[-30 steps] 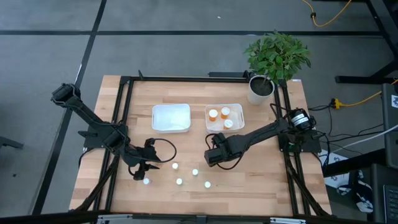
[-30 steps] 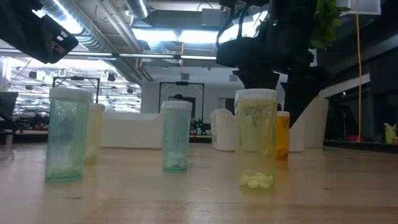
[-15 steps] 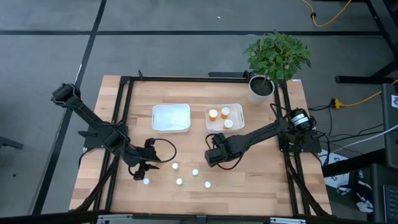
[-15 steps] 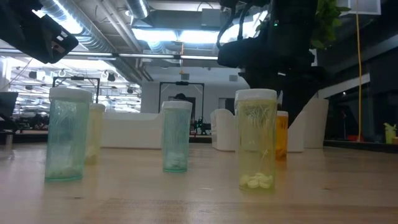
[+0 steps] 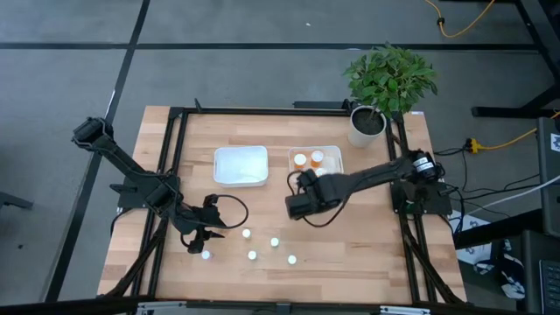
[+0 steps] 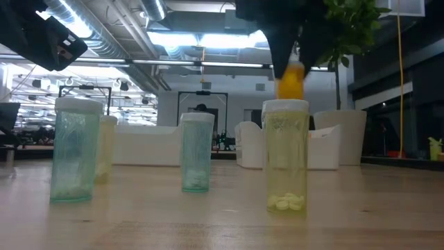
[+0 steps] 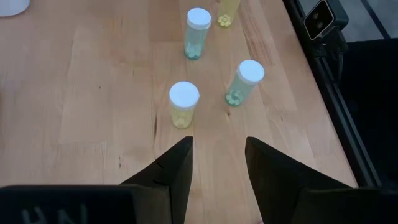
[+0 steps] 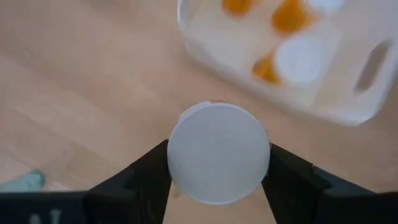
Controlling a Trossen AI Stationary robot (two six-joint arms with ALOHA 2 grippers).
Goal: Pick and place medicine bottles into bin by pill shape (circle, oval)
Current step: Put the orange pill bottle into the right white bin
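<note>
I count three orange bottles (image 5: 312,164) in the right bin (image 5: 336,157); my right gripper (image 5: 297,205) is clamped on a fourth (image 8: 218,154). Five pale bottles (image 5: 252,255) wait on the tabletop (image 5: 367,245); left gripper (image 5: 199,242) is part-open, empty.

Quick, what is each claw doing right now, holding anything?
Left gripper: open, holding nothing, above the table near the pale bottles.
Right gripper: shut on an orange bottle, lifted off the table.

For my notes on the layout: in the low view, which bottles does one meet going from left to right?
Teal bottle → pale yellow bottle partly behind it → blue-green bottle → yellow bottle, with the orange bottle held above it in the right pincer.
</note>
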